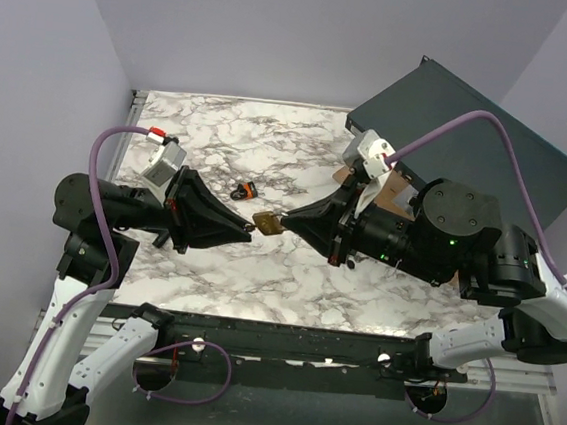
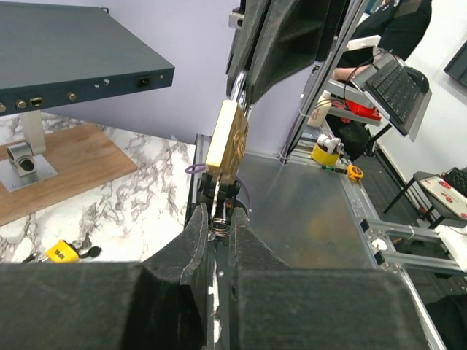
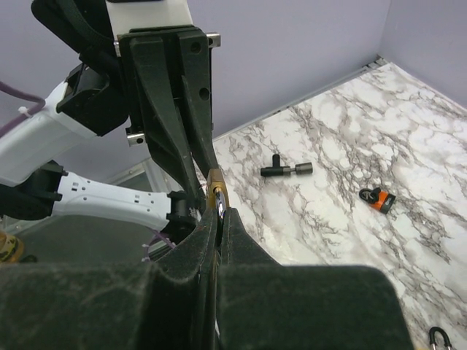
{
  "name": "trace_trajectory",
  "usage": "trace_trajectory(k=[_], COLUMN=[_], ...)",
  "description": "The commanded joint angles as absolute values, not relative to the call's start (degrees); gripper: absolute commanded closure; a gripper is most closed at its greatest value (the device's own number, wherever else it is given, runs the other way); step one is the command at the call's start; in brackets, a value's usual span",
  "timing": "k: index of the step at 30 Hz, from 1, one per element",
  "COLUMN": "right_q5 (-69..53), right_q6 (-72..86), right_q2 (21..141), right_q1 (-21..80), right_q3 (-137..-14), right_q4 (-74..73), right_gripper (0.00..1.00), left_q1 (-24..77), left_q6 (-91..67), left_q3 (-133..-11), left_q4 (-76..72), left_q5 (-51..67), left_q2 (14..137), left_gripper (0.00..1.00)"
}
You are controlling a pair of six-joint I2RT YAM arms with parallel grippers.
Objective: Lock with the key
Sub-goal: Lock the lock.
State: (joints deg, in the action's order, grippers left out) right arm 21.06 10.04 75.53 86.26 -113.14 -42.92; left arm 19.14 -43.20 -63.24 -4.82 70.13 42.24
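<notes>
Centrally, above the marble table [image 1: 257, 280], a brass padlock [image 1: 267, 222] is held aloft between both grippers. Its flat golden body is seen tilted in the left wrist view, with the key [image 2: 219, 208] seated in its underside and pinched by the closed left gripper [image 2: 217, 222]. The steel shackle [image 3: 219, 206] is made out in the right wrist view, clamped in the right gripper [image 3: 217, 215]. An orange-and-black object [image 3: 377, 198] and a black T-shaped tool [image 3: 284, 170] are seen lying apart on the table.
</notes>
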Motion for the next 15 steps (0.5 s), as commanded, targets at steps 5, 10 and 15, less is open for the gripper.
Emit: trace_trajectory(k=[5, 10, 15], right_q5=[21.48, 26.08, 36.18], right_q6=[8.34, 8.23, 8.67], right_q2=[71.97, 73.48, 78.58], right_q1=[86.36, 86.35, 86.32], right_q3=[-113.46, -114.07, -111.41], right_q4=[-40.16, -41.69, -42.93], right_gripper=[0.99, 0.99, 0.99], left_q1=[18.63, 18.46, 18.46], left_q6=[-40.36, -33.75, -29.81], left_q3=[-62.73, -64.67, -66.98], left_q4=[-2.23, 9.03, 23.55], left_q5=[71.78, 65.46, 48.46], left_q2=[41.74, 42.4, 46.09], left_gripper=[1.0, 1.0, 1.0])
